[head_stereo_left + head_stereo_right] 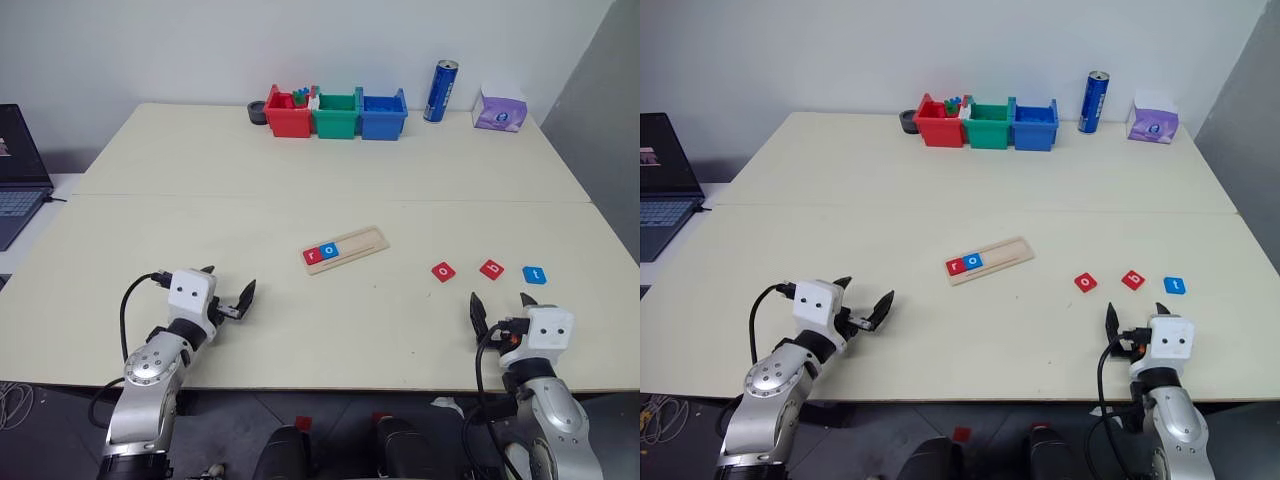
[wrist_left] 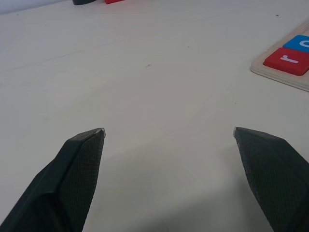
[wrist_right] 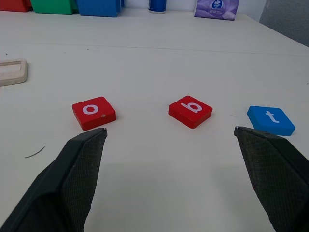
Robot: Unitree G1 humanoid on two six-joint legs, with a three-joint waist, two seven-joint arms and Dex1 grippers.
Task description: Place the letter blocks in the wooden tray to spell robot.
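Observation:
The wooden tray (image 1: pixel 346 250) lies at the table's middle, holding a red "r" block (image 1: pixel 313 255) and a blue "o" block (image 1: pixel 329 250) at its left end. To its right, three loose letter blocks lie in a row on the table: a red "o" (image 3: pixel 93 112), a red "b" (image 3: pixel 189 111) and a blue "t" (image 3: pixel 270 120). My right gripper (image 1: pixel 500 305) stands open near the front edge, just short of these three blocks and holding nothing. My left gripper (image 1: pixel 230 292) is open and empty at the front left, well to the left of the tray.
Red (image 1: pixel 288 112), green (image 1: pixel 336 114) and blue (image 1: pixel 383 113) plastic bins stand at the table's far edge, with a blue can (image 1: pixel 440 91) and a purple tissue pack (image 1: pixel 500 108) to their right. A laptop (image 1: pixel 20 165) sits off the table's left side.

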